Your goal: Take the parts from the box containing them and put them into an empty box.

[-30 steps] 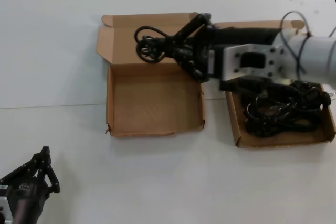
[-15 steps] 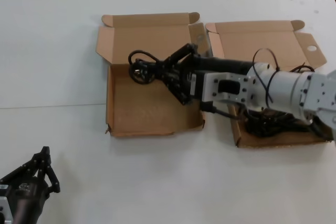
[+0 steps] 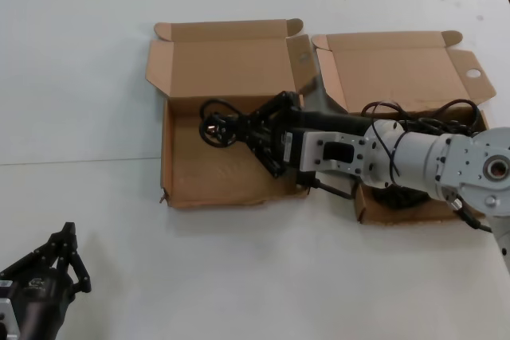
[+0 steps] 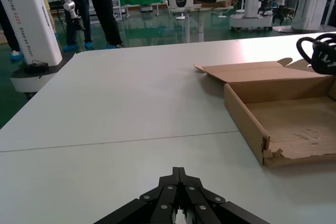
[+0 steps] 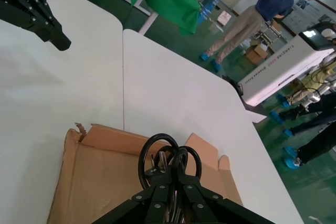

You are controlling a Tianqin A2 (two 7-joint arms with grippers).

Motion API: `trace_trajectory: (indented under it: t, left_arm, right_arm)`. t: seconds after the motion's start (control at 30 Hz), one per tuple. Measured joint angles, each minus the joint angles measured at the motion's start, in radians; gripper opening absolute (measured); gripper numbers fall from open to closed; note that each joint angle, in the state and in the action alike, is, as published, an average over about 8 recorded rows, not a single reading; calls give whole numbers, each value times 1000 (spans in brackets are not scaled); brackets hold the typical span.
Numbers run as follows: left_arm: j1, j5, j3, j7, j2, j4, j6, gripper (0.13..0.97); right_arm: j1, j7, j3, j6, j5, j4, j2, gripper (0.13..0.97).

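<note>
Holding: right gripper (image 3: 243,129), fingers pinched on one looped cable bundle (image 3: 217,126), hangs it over the empty box (image 3: 179,173) at centre frame, so the loops can fall inside the walls.
Arm path: the right arm reaches across from the lower right of the frame, passing over the gap between the two boxes and hiding part of the source tray.
Target box: ragged front wall, bare floor under the bundle; I judge the bundle is not yet resting on it.
Source box: box with the round-holed flap (image 3: 414,65), right of frame; remaining cables (image 3: 430,117) show behind the arm.
Left gripper (image 3: 68,256): parked at lower left on the white table (image 3: 88,61), well apart from both boxes, fingertips pressed together, holding nothing.
Next: lower, release.
</note>
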Motion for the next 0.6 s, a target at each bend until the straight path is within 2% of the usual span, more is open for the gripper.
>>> trace_trajectory:
  t: [0.2,0.5,0.6]
  left_arm:
    - [0,0,0,0,0,0,0,156]
    - [0,0,0,0,0,0,0,156]
    - [0,0,0,0,0,0,0,156]
  right_arm:
    - [2,0,-38,35,37,-19,20,166]
    - [0,0,-77,73,77,-20,49,236]
    - [-7,0,-79,84,84,2,61,286]
